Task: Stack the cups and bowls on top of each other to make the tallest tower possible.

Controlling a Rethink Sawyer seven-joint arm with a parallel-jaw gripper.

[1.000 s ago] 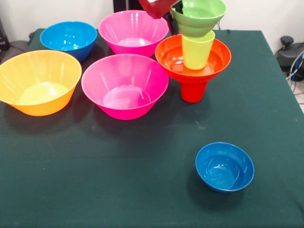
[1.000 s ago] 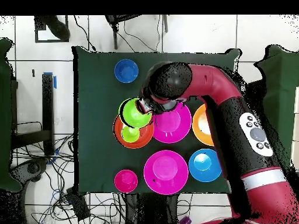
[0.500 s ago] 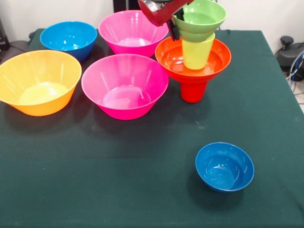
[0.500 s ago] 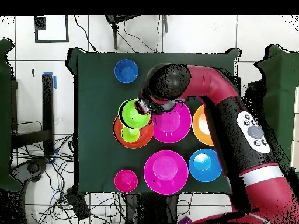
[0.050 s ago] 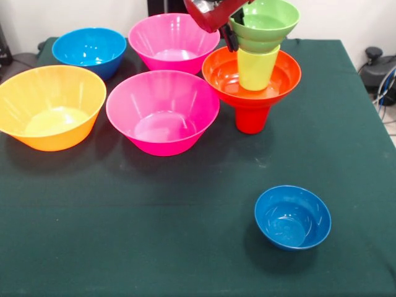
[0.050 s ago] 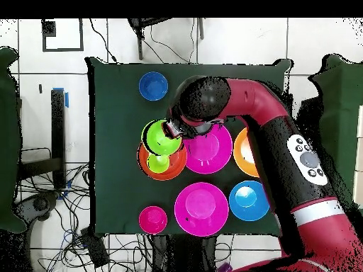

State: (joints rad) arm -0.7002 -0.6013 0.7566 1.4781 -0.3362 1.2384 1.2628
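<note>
Four pieces make up my tower (image 5: 253, 74) in the front view: a red cup (image 5: 252, 119) upright on the cloth, a wide red-orange bowl (image 5: 284, 77) sitting on it, a lime-green cup (image 5: 257, 68) standing in that bowl, and a small green bowl (image 5: 265, 25) on top. My claw (image 5: 230, 34) sits at the green bowl's nine o'clock rim, and I judge it is pinching that rim, though the fingertips are partly hidden. From the tower, one pink bowl (image 5: 162, 111) lies at nine o'clock, a second pink bowl (image 5: 173, 40) at ten, the yellow-orange bowl (image 5: 51, 106) farther out at nine, a blue bowl (image 5: 90, 51) beyond at ten, and a smaller blue bowl (image 5: 292, 216) well apart at five o'clock.

Looking straight down, my arm (image 6: 269, 134) reaches across the table (image 6: 117, 106), and the claw (image 6: 172, 130) meets the green bowl (image 6: 160, 137) at its two o'clock edge. That bowl hangs toward twelve o'clock over the lime-green cup (image 6: 157, 163), so it looks off-centre. A small pink-red bowl (image 6: 153, 219) sits at six o'clock from the tower.

I judge I am seating the green bowl on the cup. Next I would centre it, let go gently, and lift away without nudging the stack.
</note>
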